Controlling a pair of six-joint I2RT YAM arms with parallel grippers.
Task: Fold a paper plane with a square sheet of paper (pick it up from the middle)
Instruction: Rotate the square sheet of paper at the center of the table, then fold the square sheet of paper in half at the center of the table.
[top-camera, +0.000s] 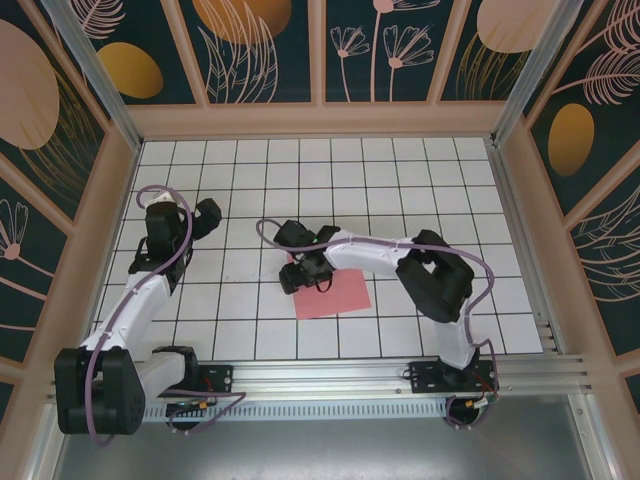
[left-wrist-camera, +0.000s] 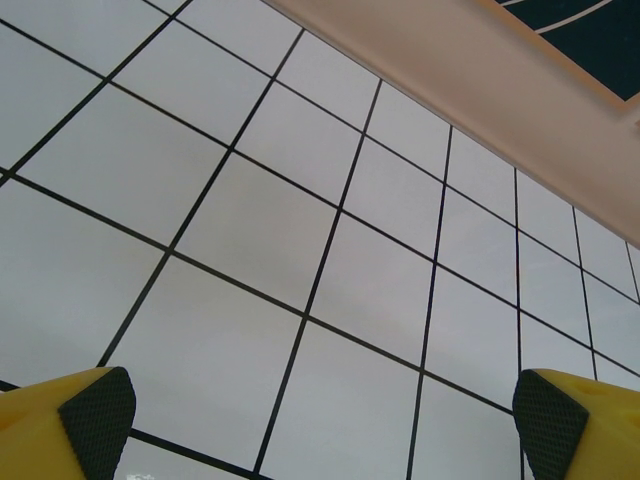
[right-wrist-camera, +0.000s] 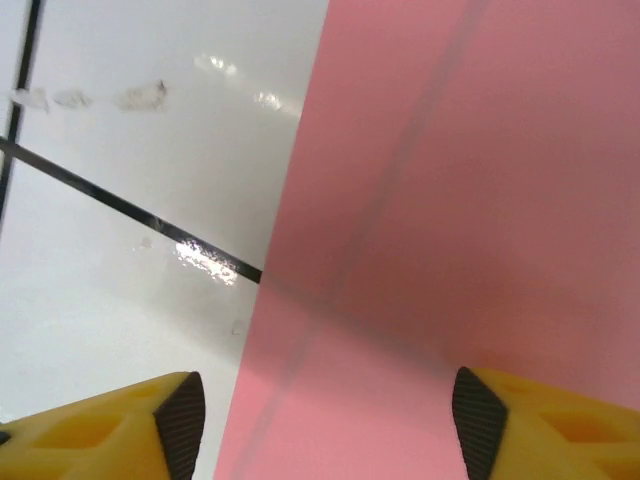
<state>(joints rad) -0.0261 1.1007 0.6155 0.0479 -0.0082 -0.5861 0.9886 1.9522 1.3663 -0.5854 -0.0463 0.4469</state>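
Observation:
The square sheet of paper (top-camera: 335, 293), thin and pink-red, lies flat on the white tiled table near the middle. The right gripper (top-camera: 303, 272) hovers low over the sheet's left part, open. In the right wrist view the sheet (right-wrist-camera: 460, 220) spreads under the jaws, its left edge running between the two yellow fingers (right-wrist-camera: 120, 430), the grid lines showing faintly through it. The left gripper (top-camera: 205, 216) stands over bare tiles at the left, far from the sheet, open; its yellow fingertips (left-wrist-camera: 85, 420) are wide apart with nothing between them.
Dark teal walls in peach-coloured frames (top-camera: 320, 118) fence the tiled table (top-camera: 420, 180) at the back and both sides. An aluminium rail (top-camera: 350, 375) carrying both arm bases runs along the near edge. The right arm's elbow (top-camera: 435, 275) hangs over the table to the right of the sheet.

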